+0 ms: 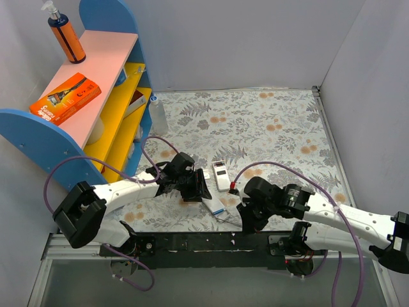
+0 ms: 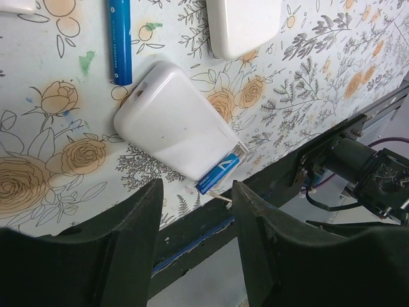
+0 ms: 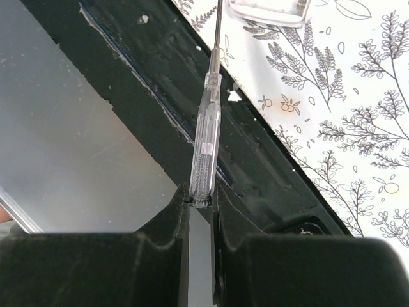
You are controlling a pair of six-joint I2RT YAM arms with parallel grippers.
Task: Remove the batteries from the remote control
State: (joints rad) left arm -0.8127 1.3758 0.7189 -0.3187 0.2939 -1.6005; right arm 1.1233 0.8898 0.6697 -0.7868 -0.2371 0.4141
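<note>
- Left tool point(image 2: 197, 211): open and empty, poised above the remote point(image 2: 172, 128), which lies back-up on the desk point(image 2: 51, 128).
- Batteries: a loose battery point(image 2: 119, 41) rests just beside the remote. What looks like a second battery point(image 2: 219, 171) juts from its end, near the desk's edge.
- Right tool point(image 3: 202, 198): clamped on a screwdriver point(image 3: 206, 141).
- Hazard: nothing pins the remote, so your pull may drag it, or the freed battery may roll off the edge.

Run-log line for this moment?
left claw open above white remote | right claw shut on screwdriver | one battery loose on mat | blue piece protrudes at remote's end
</note>
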